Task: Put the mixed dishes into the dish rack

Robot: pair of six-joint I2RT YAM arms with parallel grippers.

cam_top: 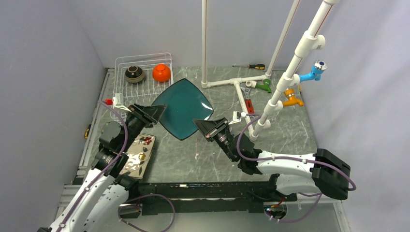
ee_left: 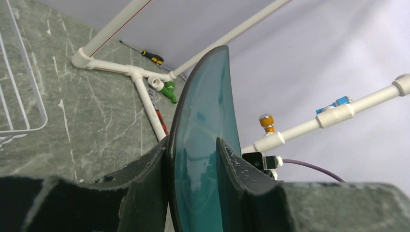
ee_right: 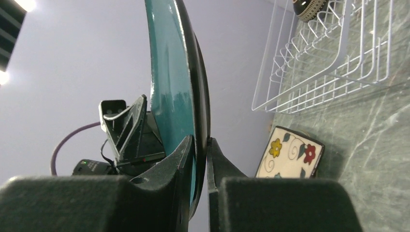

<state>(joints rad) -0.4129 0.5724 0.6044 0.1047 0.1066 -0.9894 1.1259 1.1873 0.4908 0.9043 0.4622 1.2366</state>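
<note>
You held the dark teal plate aloft, right jaws clamped on one edge, left jaws astride the other, grip uncertain; brown bowl and orange bowl sat in the dish rack beyond, floral plate unloaded on the bench beside the left arm.

White pipe frame; screwdriver near; green tap, orange tap, blue tap.

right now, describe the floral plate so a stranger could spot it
Find the left arm on the green marble table; the floral plate lies beside it, partly under it. It alone has red and yellow flowers on cream, unlike the plain teal plate in the right claw.
</note>
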